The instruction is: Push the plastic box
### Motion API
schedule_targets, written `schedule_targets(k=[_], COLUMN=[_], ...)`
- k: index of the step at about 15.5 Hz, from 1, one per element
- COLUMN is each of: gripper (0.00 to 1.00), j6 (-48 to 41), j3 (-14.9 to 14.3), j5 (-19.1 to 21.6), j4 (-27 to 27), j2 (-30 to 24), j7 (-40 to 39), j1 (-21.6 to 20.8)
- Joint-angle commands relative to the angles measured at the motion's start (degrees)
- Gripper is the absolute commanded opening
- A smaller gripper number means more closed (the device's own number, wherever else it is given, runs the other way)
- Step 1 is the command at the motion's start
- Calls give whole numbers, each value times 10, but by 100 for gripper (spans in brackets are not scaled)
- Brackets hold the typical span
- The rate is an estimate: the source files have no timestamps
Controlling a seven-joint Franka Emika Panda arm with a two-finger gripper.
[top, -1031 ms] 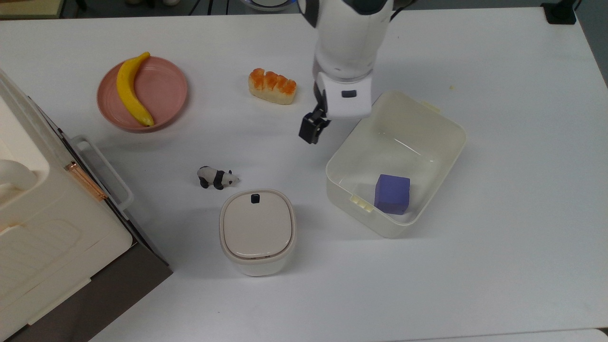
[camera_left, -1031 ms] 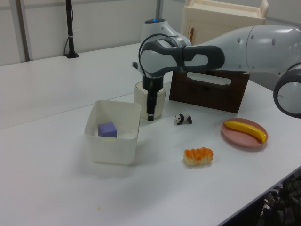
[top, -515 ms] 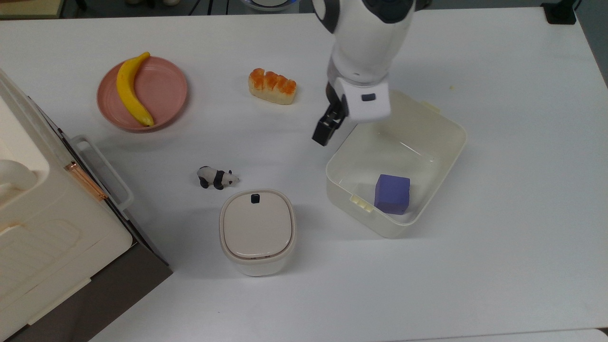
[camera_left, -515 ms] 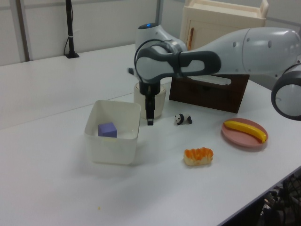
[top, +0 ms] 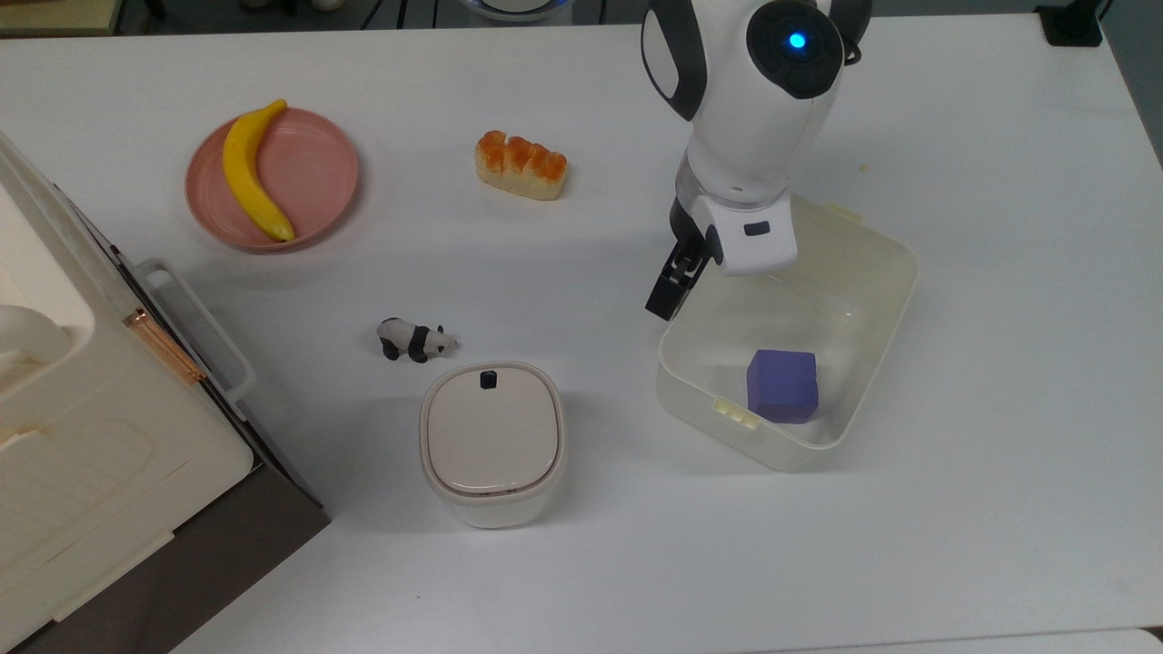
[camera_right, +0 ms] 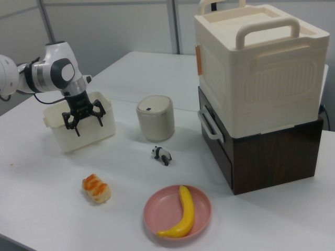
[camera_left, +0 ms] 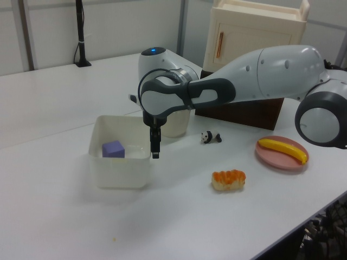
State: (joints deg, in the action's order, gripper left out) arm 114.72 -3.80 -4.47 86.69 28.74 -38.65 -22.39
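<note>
White table [top: 999, 272] — plastic box [top: 872, 272] shifted, end effector [top: 666, 300] seemingly touching it.

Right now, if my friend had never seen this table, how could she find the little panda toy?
Start at the big cream case stacked on a dark brown box on the top view's left. Toward the table's middle stands a rounded canister with a beige lid. The panda lies just beyond its lid, the only black-and-white thing, far smaller than the canister.
</note>
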Motion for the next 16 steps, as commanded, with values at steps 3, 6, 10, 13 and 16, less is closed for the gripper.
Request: schedule_targets(k=[3, 6, 10, 13, 16], gripper=[100, 100, 100, 100, 100], j6=[18, -12, -90, -128, -160], j3=[-16, -18, -10, 1, 35], j5=[-6, 10, 27, 25, 24], j4=[-8, 7, 7, 8, 8], j2=[-7, -50, -103, -136, -163], j7=[24, 38, 168, 274, 331], j1=[-17, 7, 53, 93, 154])
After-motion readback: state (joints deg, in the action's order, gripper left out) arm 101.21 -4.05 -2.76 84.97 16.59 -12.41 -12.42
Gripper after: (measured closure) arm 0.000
